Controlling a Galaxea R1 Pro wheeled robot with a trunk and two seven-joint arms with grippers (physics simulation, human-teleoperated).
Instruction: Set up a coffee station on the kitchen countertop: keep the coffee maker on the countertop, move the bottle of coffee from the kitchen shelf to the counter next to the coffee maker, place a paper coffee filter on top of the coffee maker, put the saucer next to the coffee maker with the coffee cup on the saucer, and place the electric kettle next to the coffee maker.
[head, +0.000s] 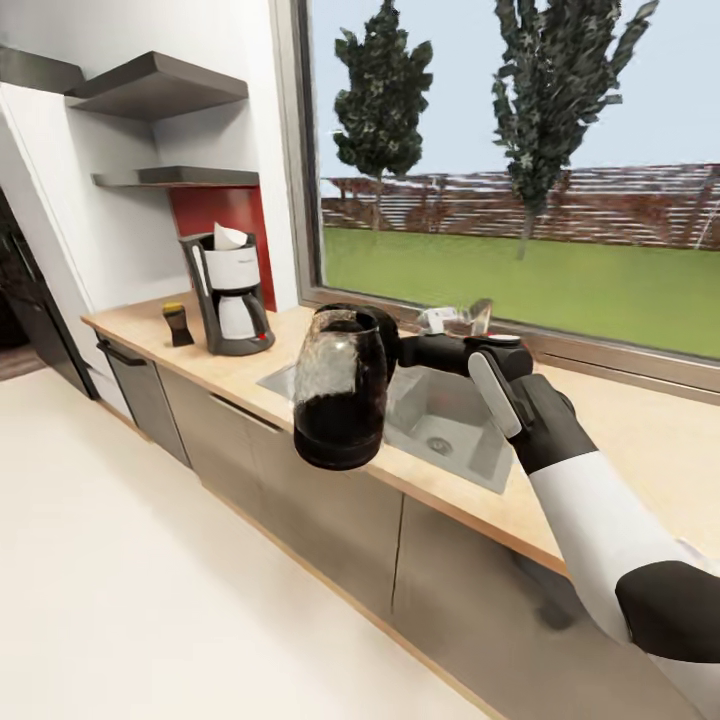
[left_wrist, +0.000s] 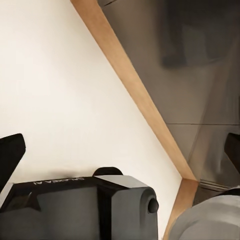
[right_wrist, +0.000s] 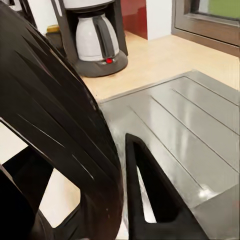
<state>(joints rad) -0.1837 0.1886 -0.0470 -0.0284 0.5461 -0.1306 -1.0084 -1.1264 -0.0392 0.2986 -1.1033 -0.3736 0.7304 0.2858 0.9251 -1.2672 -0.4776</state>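
The right gripper (head: 470, 352) is clenched on the handle of the electric kettle (head: 340, 390), holding it upright in the air over the front edge of the tabletop (head: 640, 440), just in front of the sink (head: 440, 420). The coffee maker (head: 232, 292) stands well off to the robot's left along that same tabletop, a paper coffee filter (head: 228, 237) already poking from its top and the bottle of coffee (head: 178, 324) just beside it on the far side. So the kettle has to travel leftward, and the right arm is the 1 carrying it. Bare wood lies between the sink and the coffee maker, which looks like the natural landing spot. The kettle's body hangs out past the tabletop edge, so I'd expect it must come inward before going down. The left gripper (left_wrist: 120, 150) points at the floor (left_wrist: 60, 90); it is released.
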